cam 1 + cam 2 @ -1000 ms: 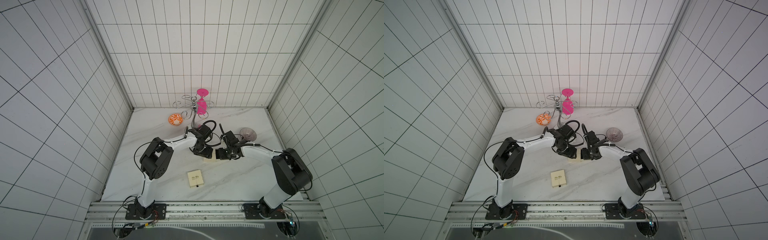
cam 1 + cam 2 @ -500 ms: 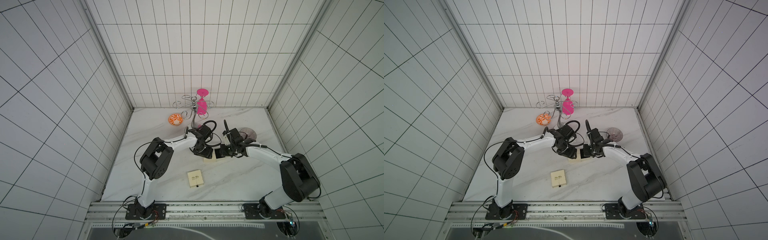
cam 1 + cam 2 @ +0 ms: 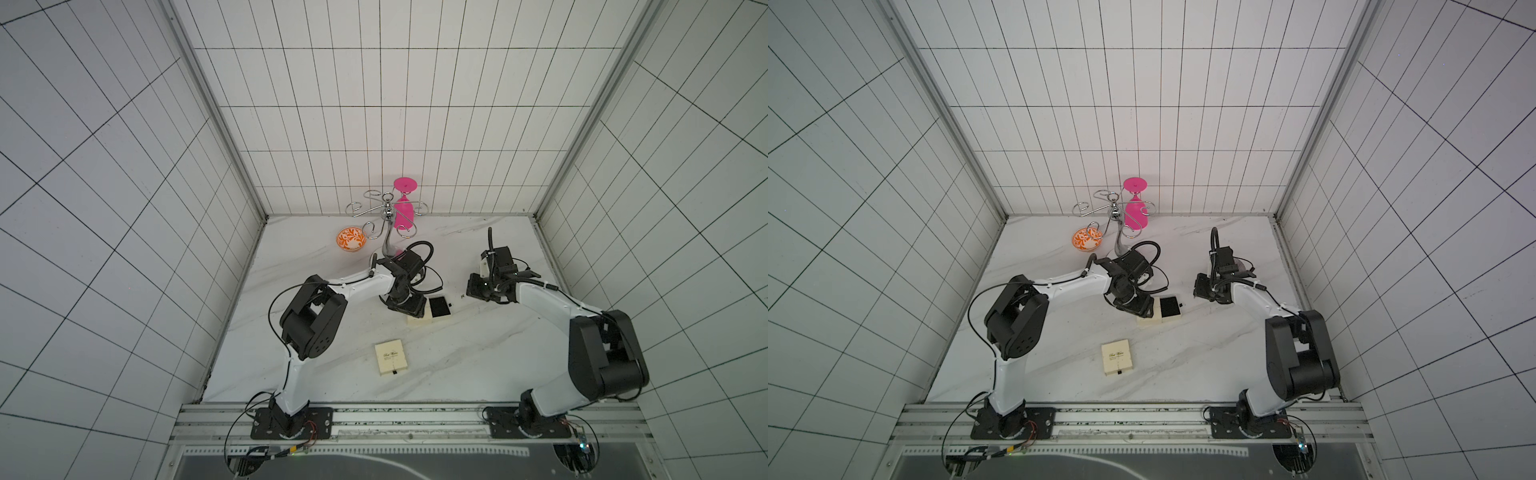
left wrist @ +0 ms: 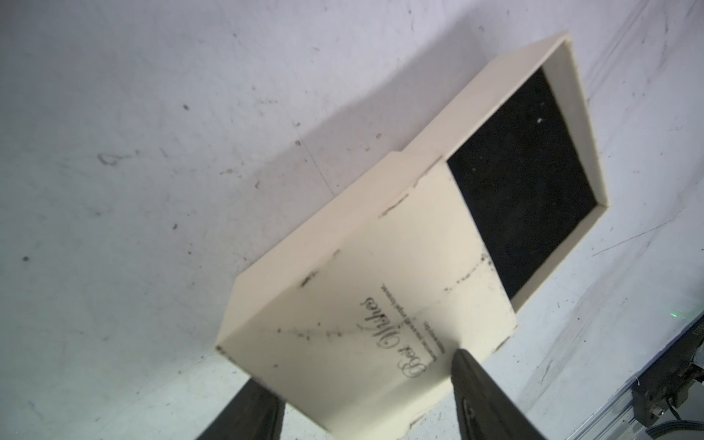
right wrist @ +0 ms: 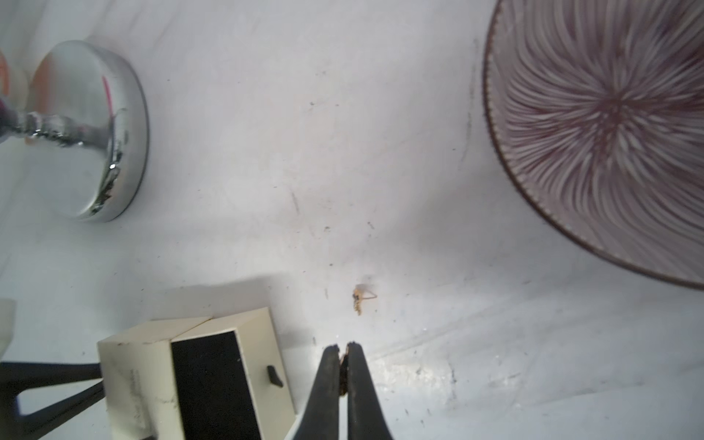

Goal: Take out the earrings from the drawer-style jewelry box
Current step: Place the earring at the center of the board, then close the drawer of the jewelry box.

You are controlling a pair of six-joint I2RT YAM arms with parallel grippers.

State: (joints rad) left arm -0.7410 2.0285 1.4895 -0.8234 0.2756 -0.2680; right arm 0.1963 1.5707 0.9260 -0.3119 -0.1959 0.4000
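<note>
Near the middle of both top views, the left gripper (image 3: pixel 409 311) grasps the cream sleeve of a jewelry box (image 3: pixel 1151 312). The left wrist view shows its dark fingers (image 4: pixel 480 394) pressed against opposite sides of the sleeve. The drawer (image 3: pixel 439 308) is slid out toward the right of the frame, with its black lining exposed and its black pull tab (image 5: pixel 274 375) at the outer end. A few pale specks (image 4: pixel 539 120) sit on the lining, too small to identify.

Just right of the drawer, a small gold earring (image 5: pixel 360 298) lies on the white marble table (image 3: pixel 478 365), clear of the box; in a top view it is only a dark speck (image 3: pixel 462 296). The right gripper (image 5: pixel 343 352) hovers beside it with its jaws clenched. A thin golden sliver between the tips looks like a second earring (image 5: pixel 344 371).

A patterned plate (image 5: pixel 609 133) lies near the right gripper. A second box (image 3: pixel 391 357), closed, sits lower in the frame. At the back stand an orange bowl (image 3: pixel 351 240) and a metal rack (image 3: pixel 388 212) holding a pink glass (image 3: pixel 404 210).
</note>
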